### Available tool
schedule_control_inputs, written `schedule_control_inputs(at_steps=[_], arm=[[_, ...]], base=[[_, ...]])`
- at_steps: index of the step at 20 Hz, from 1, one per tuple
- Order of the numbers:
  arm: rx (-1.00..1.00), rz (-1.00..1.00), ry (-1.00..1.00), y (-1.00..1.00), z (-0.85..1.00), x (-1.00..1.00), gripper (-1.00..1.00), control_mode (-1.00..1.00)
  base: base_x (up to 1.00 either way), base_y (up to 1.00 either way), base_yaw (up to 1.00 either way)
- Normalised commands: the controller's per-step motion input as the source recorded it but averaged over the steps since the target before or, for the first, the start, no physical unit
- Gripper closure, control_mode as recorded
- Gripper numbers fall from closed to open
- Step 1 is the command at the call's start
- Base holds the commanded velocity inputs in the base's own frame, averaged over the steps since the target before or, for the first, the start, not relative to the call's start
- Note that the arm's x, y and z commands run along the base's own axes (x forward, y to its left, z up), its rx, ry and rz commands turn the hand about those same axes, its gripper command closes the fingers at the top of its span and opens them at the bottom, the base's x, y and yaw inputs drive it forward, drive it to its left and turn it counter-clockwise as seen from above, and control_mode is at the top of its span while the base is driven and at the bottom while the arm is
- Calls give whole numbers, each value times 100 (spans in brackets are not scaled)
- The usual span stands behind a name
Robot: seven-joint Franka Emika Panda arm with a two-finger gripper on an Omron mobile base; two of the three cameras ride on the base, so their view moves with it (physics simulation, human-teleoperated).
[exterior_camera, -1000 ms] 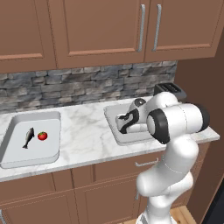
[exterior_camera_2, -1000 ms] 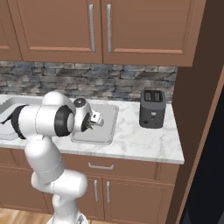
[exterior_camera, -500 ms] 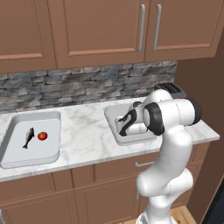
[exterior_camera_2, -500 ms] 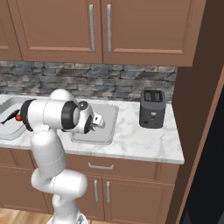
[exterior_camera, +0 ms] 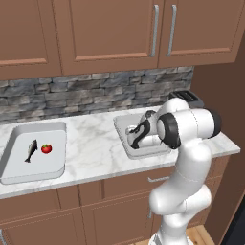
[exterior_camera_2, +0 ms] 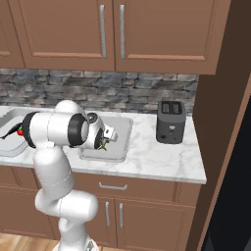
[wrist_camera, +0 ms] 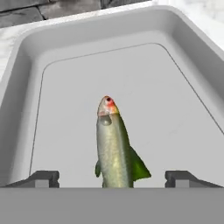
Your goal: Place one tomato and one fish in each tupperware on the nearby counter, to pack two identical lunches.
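In the right tupperware, green fish, tail cut off

Yellowish-green slim fish: tail cut off at the hand view's lower band. Right-hand pale grey-white rectangular tray: near half hidden behind the white arm in the left base view.

Base views flank the arm; hand view looks closely into the tupperware.
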Motion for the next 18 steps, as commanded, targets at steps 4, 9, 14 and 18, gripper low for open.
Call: schedule_control_inputs(at_steps=[4, 9, 14, 18], arm=[[0, 0, 0, -8, 69, -72, -100, -100], [0, 0, 0, -33, 97, -72, -100, -100], [0, 0, 0, -27, 100, -59, -100, -100], [-4, 0, -7, -2, 70, -81, -100, -100]], base=[[0, 0, 0], [0, 0, 0], [0, 0, 0], [0, 0, 0]])
